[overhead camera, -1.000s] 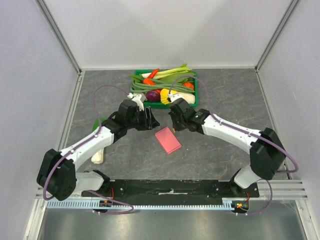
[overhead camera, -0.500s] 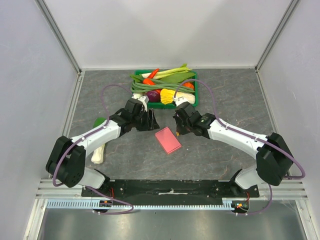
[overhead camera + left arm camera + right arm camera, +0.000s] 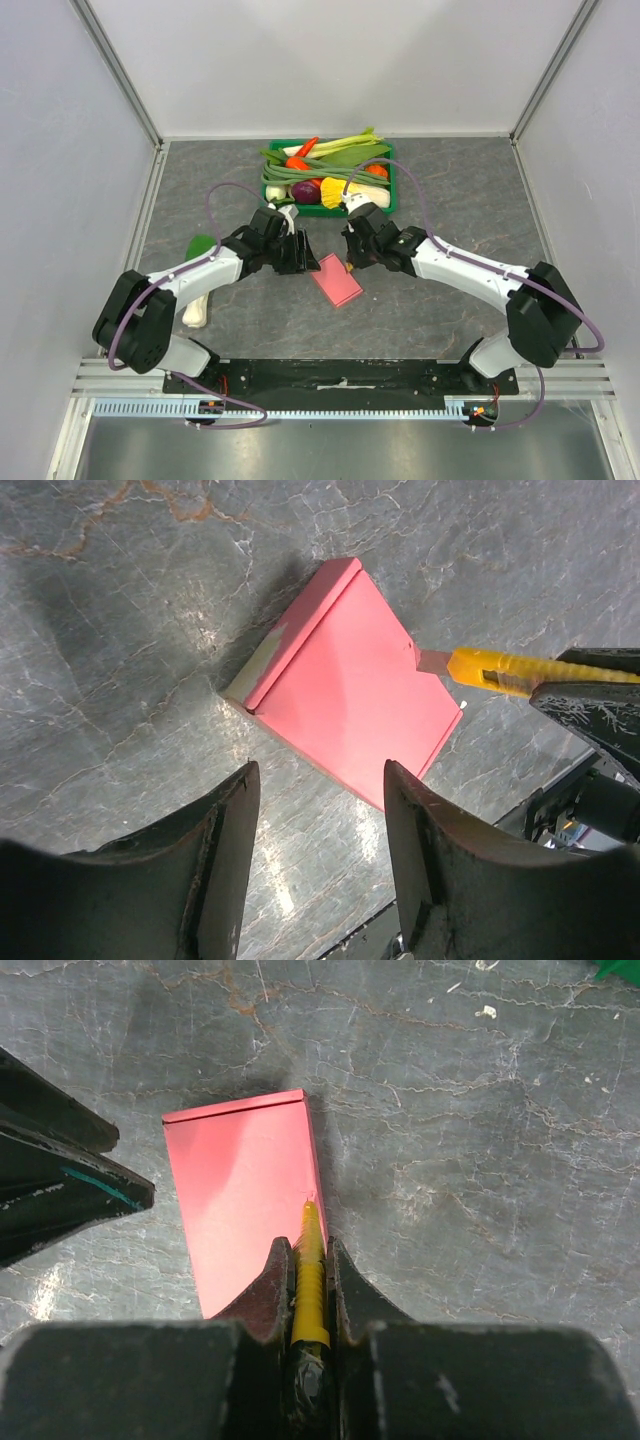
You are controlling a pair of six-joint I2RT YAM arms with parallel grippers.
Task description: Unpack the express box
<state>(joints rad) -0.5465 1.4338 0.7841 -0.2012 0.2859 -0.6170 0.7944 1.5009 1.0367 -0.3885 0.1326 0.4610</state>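
On the grey marbled table [image 3: 450, 200], between the two grippers, the express box [image 3: 336, 279] lies flat, its pink top face up and its long sides running slantwise across the tabletop. One short end shows a narrow folded strip with a paler scuffed patch. The right gripper [image 3: 308, 1250] has its jaws pinched tight on a yellow utility knife [image 3: 310, 1295], which juts forward from between the fingers. The knife's short blade tip touches the box at one long edge, about midway along it. The left gripper [image 3: 320, 815] hangs over the opposite side of the box with its jaws partly spread and nothing between them; its fingers [image 3: 232, 830] frame the box's near edge in the wrist view without visibly touching it. Beyond both grippers, at the far side of the table, stands a green crate [image 3: 272, 183] heaped with vegetables. Beneath the left arm, a white and green vegetable lies on the table, well apart from the box.
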